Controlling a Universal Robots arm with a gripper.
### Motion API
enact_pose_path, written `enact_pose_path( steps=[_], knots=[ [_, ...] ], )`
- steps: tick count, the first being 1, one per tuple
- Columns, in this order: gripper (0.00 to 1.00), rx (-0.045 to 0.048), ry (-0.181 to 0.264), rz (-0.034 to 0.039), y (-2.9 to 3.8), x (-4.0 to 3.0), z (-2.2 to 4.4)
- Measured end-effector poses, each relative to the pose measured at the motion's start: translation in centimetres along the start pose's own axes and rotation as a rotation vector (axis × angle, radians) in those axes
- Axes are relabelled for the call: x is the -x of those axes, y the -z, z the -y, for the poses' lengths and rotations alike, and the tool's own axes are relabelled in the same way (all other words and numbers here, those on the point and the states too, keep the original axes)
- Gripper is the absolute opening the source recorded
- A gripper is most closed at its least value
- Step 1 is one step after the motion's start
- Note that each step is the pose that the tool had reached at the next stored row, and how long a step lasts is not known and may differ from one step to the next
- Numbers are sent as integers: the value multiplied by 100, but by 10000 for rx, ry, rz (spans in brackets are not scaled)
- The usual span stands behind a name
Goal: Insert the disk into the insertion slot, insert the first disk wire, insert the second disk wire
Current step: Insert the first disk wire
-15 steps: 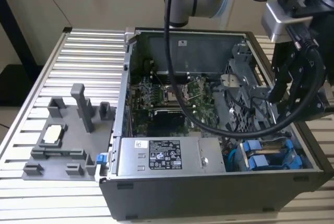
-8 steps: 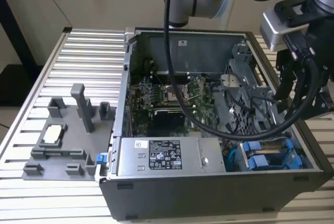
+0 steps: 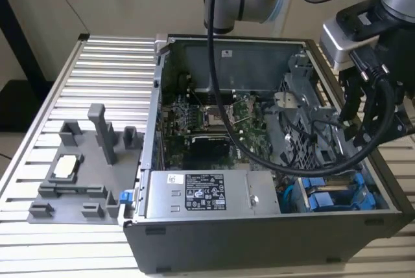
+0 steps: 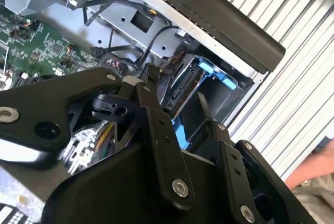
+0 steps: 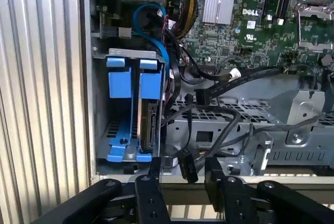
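In the exterior view we see the open computer case standing on a ribbed metal table. The gripper hangs at the right of the frame, over the case's wall on that side and above the drive cage. The blue carrier frames sit in the lower right of the frame, inside the corner of the case. They lie just to the exterior view's right of the grey power-supply box. A grey fixture tray lies on the table at the lower left, well apart from the gripper.

In the first wrist view the disk stands on edge in the insertion slot. It is held in its blue carrier, with its connector edge turned toward the camera. A second blue carrier sits just beside it in the same cage. The gripper is near the cage's open end with its jaws apart. A black wire plug shows in the gap between the fingers, and we cannot tell whether either finger touches it. More black wires cross the grey sheet metal toward the motherboard, and a blue cable curves past the cage.

In the second wrist view the gripper shows its jaws apart, with the blue carrier visible between them, beyond the fingertips.
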State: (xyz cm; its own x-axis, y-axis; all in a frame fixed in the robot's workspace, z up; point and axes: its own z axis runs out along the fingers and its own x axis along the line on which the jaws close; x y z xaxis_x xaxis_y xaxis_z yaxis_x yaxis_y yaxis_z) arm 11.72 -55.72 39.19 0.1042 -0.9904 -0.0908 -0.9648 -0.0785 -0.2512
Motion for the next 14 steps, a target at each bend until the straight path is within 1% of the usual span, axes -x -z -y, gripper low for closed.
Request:
enact_pose_path(
  steps=[3, 4, 5, 7, 8, 10, 12, 13, 14],
  knots=[
    [46, 18, 478, 96, -18, 4, -4],
    [46, 18, 618, 98, -22, 5, -5],
    [46, 14, 722, 75, -23, 5, -5],
    [46, -11, 892, -22, -23, 4, -7],
    [46, -27, 948, -96, -22, 4, -7],
    [46, -37, 1027, -282, -22, 4, -10],
    [45, -53, 1082, -459, -17, 7, -29],
    [37, -74, 1100, -519, -14, 9, -42],
    [37, -101, 1112, -559, -12, 11, -52]
  ],
)
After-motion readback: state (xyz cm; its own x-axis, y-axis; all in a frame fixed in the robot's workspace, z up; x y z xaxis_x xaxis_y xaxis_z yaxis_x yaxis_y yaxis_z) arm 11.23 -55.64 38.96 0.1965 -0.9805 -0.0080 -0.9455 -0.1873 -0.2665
